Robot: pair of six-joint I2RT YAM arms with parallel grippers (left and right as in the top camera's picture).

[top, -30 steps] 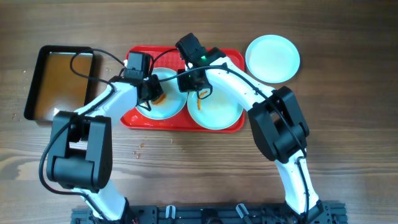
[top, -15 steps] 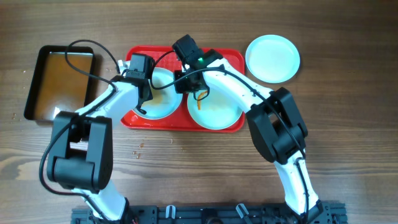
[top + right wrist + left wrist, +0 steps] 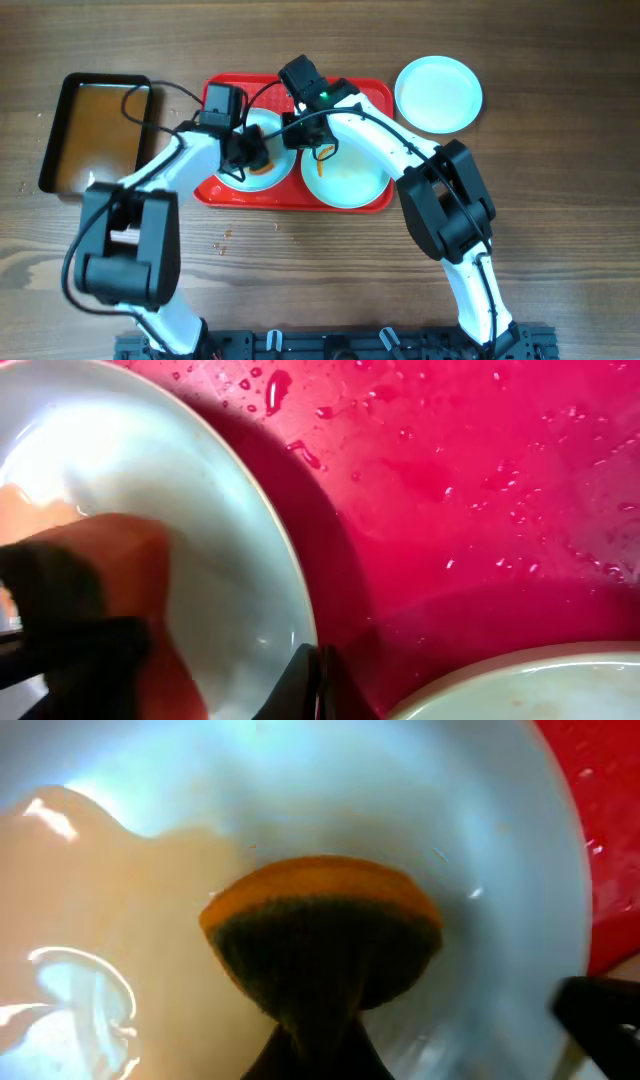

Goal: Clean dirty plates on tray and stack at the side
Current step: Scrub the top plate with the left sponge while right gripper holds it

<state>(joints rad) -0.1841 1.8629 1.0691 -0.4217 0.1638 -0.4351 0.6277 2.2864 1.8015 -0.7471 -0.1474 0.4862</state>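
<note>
Two white plates lie on the red tray (image 3: 375,95). My left gripper (image 3: 252,157) is shut on an orange sponge (image 3: 320,945) with a dark face and presses it on the left plate (image 3: 272,122), which is wet with a brownish film (image 3: 120,940). My right gripper (image 3: 297,135) is shut on that plate's right rim (image 3: 300,630), fingertips (image 3: 318,672) pinched together. The right plate (image 3: 350,178) has an orange smear (image 3: 318,160) near its left edge. A third plate (image 3: 438,95) lies on the table right of the tray.
A black tray of brownish liquid (image 3: 95,130) stands left of the red tray. Water drops lie on the red tray surface (image 3: 480,490). Small crumbs (image 3: 225,238) lie on the wooden table in front of the tray.
My left gripper has swept the sponge to the left across the left plate and back toward its middle. The right gripper has stayed on the plate's rim.
</note>
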